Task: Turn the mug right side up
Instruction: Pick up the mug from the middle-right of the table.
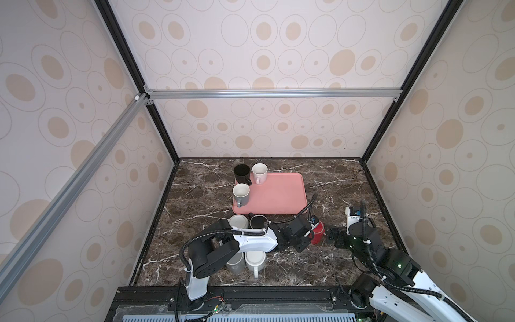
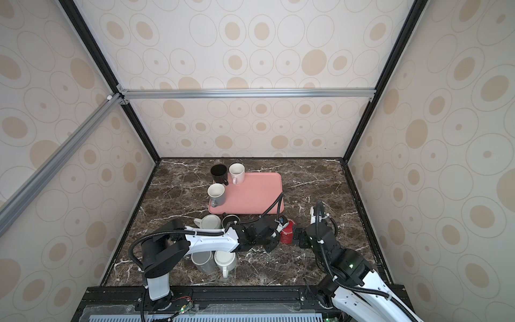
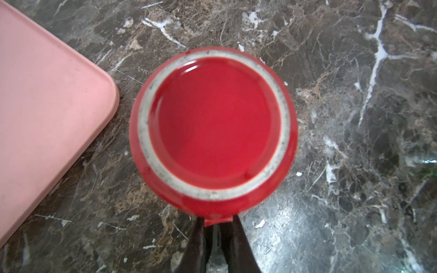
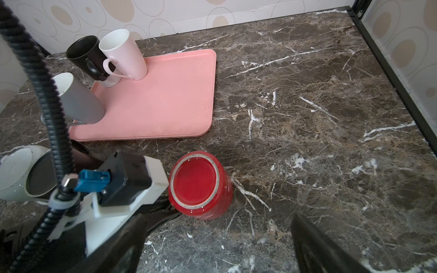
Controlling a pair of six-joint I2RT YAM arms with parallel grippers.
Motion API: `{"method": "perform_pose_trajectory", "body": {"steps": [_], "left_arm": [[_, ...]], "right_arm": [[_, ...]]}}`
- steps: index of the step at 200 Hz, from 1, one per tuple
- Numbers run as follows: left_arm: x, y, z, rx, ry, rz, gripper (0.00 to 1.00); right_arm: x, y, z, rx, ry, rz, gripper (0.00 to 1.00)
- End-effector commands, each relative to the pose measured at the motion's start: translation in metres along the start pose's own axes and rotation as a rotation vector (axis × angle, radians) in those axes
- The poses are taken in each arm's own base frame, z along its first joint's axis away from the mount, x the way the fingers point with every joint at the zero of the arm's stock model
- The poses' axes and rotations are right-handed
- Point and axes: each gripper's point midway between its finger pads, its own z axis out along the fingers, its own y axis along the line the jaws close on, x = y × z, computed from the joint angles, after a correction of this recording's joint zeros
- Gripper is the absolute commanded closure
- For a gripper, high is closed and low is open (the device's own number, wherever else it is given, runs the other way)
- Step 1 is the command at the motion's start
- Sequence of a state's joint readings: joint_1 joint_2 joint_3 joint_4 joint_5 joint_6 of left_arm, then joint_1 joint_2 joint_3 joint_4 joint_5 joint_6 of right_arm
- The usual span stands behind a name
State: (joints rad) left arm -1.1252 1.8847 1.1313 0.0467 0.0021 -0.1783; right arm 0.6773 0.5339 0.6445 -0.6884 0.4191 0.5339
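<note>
Task status: not yet turned. The red mug [image 3: 212, 127] stands mouth-down on the tabletop [image 1: 348, 181], its unglazed foot ring and red base facing up, just off the near right corner of the pink tray [image 1: 278, 195] and not touching it. My left pincer [image 3: 217, 221] is clenched on the mug's handle [image 3: 212, 222]; the left wrist view shows both dark fingers pinching the red tab from either side. My right pincer [image 1: 333, 233] is spread wide and holds nothing, raised on the far side of the mug from the left one, near it but apart. Judgement: the grasp is made, while the lift, the flip and the set-down are all left to do. With only a handle pinch, I expect the mug to swing as it leaves the tabletop. Count: eight mugs in all. Three stand upright on the tray: black mug [image 1: 242, 171], white mug [image 1: 259, 170] and grey mug [image 1: 241, 193]. Five are on the tabletop: the red one, a pale mug [image 1: 238, 221] and a dark mug [image 1: 257, 221] beside my left arm, and a second grey mug [image 1: 235, 263] and second white mug [image 1: 255, 260] partly hidden under it. Those four look inverted too, though I cannot be sure. One tray.
</note>
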Motion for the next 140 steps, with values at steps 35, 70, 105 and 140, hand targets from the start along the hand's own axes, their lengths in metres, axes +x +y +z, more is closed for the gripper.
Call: {"method": "perform_pose_trajectory", "body": {"steps": [35, 70, 105, 140], "left_arm": [[-0.018, 0.005, -0.013, -0.044, -0.078, -0.004, 1.00], [-0.043, 0.017, -0.038, -0.091, -0.200, -0.070, 1.00], [-0.069, 0.032, -0.071, -0.111, -0.307, -0.121, 1.00], [-0.097, 0.062, -0.123, -0.140, -0.441, -0.178, 1.00]], "right_arm": [[0.001, -0.001, 0.004, 0.005, 0.002, 0.014, 0.03], [-0.005, 0.014, 0.003, -0.088, -0.044, 0.032, 0.03], [-0.024, 0.033, -0.006, -0.210, -0.141, 0.051, 0.03], [-0.038, 0.062, -0.008, -0.338, -0.171, 0.046, 0.01]]}}
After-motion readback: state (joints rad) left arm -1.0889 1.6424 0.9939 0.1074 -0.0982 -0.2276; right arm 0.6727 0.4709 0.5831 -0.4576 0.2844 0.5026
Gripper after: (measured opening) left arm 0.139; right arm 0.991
